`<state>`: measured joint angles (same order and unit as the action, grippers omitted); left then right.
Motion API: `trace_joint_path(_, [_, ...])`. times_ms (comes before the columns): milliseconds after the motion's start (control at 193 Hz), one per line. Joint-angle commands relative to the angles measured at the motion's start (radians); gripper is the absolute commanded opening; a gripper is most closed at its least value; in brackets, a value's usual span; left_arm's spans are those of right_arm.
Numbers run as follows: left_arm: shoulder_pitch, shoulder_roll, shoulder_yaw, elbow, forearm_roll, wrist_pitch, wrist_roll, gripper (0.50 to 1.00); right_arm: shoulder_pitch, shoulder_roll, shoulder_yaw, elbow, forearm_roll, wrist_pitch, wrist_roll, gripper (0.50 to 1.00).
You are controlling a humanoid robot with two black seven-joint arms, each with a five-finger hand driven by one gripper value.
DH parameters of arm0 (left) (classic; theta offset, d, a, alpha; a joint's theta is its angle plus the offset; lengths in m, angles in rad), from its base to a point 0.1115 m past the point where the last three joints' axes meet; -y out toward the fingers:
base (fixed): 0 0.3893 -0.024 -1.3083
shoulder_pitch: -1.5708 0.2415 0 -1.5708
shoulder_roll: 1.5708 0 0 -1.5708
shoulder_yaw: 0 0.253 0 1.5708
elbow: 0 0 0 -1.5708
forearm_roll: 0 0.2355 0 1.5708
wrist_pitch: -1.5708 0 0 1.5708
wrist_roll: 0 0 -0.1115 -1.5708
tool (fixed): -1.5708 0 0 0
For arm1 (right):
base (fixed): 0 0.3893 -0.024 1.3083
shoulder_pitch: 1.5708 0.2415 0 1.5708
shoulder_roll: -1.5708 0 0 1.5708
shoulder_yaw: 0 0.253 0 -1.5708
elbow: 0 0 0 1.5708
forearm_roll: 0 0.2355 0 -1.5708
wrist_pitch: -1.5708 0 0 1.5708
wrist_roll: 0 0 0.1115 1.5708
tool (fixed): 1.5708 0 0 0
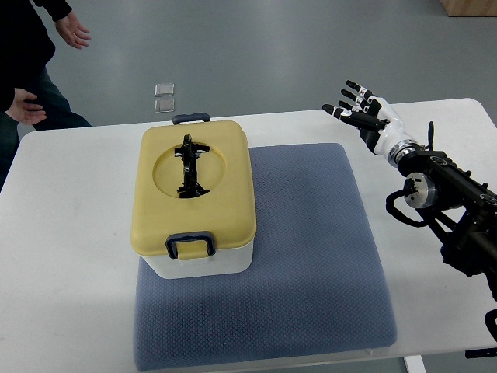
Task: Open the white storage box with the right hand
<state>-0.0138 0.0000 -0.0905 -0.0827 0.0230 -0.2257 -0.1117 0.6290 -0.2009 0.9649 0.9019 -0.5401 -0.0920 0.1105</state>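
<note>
From my end, the right hand (359,107) is hovering over the worktop (70,233) near its far right corner, fingers spread out and gripping nothing. The white storage box (198,200) is sitting on the left part of the blue mat (311,264), well apart from the hand, yellow lid (194,186) still on, latches looking clipped. A person (27,70) is standing by the far left corner.

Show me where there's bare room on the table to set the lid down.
Free: the blue mat right of the storage box, and bare table left of it. Crowded: the right edge, where the right hand and its arm come in.
</note>
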Motion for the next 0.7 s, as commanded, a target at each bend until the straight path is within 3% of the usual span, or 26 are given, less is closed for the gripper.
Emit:
trace_joint_path(0, [0.002, 0.0, 0.0, -0.002, 0.0, -0.001, 0.001, 1.0, 0.0, 0.0, 0.0, 0.0, -0.001, 0.002, 0.0, 0.928])
trace_joint_path(696, [0.005, 0.0, 0.0, -0.008, 0.0, -0.001, 0.0, 1.0, 0.012, -0.017, 0.002, -0.005, 0.0, 0.0, 0.002, 0.928])
